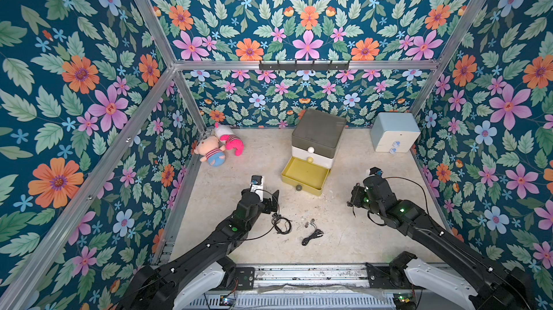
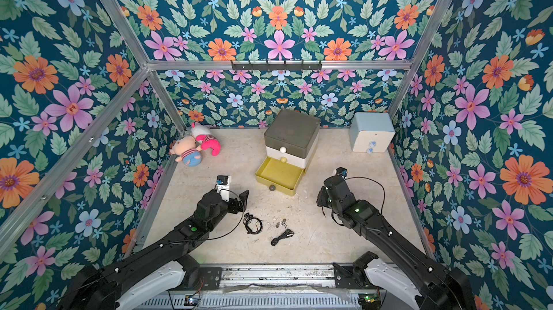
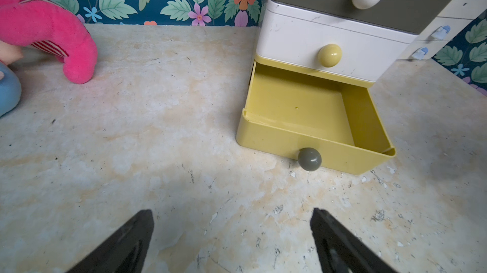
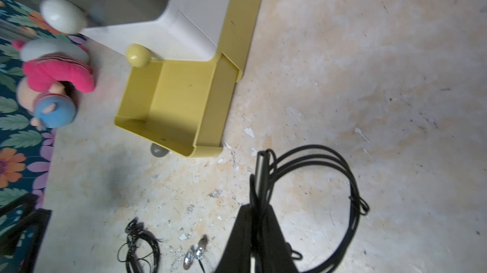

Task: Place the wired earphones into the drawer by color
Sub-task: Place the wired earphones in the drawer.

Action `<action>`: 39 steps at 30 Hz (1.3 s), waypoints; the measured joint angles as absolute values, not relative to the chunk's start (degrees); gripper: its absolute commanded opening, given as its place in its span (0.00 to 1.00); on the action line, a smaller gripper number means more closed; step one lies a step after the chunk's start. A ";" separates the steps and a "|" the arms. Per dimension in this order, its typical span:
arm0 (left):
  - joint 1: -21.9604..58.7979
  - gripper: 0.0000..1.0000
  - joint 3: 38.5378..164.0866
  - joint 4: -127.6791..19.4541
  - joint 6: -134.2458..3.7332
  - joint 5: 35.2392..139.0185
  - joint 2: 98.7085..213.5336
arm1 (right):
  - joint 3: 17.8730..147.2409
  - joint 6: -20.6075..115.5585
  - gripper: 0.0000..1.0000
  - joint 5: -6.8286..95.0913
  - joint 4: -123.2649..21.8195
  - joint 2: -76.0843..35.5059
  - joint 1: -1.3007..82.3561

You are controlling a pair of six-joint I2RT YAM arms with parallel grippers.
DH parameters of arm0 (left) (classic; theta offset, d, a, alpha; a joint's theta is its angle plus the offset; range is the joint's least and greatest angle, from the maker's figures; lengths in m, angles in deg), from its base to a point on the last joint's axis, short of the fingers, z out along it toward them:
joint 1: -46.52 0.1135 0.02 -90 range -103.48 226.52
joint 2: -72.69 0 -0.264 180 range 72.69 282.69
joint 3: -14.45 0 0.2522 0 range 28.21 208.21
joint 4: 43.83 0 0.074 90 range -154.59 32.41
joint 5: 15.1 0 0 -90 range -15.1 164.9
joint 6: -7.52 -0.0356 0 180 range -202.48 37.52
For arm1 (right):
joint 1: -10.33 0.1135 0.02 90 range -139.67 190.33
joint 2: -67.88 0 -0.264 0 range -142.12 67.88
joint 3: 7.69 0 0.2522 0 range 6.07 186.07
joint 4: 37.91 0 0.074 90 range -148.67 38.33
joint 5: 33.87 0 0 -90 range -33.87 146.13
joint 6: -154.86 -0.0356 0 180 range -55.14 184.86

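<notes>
Surface: beige mottled tabletop, floral walls on three sides.
Loose earphones: two black bundles lie on the table between the arms in both top views, one just base-side of the left gripper, the second near it, toward the right arm, silver earbuds spread out.
Left gripper: jaws wide apart, nothing between them, hovering over bare table; the yellow tier's front is ahead and a bit to its right, apart.
Right gripper: jaws pinched together on a third black earphone bundle; coil loops out to one side of the fingers, off the table.
Held bundle vs drawer: near the yellow tier's right front corner, not over it.
Drawer: grey top and white middle tiers pushed in, yellow bottom tier pulled out toward the arms, grey knob facing them.
Far left corner: plush toys.
Far right: pale blue cabinet by the wall.
</notes>
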State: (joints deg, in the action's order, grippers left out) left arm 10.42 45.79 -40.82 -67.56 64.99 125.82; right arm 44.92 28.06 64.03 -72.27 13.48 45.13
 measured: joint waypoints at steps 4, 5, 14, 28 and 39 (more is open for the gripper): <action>10.42 0.99 45.55 -40.03 -67.78 66.06 125.53 | 44.98 29.88 0.02 62.63 -65.69 14.47 45.15; 10.42 0.99 45.46 -39.86 -67.80 66.63 125.44 | 45.16 30.12 0.02 62.06 -64.19 14.31 45.15; 10.42 0.99 44.52 -37.63 -68.94 70.65 124.42 | 47.85 32.22 0.01 60.62 -52.30 8.35 48.48; 10.42 0.99 44.50 -37.30 -69.11 71.81 124.57 | 50.62 33.00 0.00 67.59 -36.73 -5.44 55.17; 10.42 0.99 44.52 -36.89 -69.11 71.74 124.66 | 53.33 32.50 0.00 78.52 -24.06 -17.16 59.25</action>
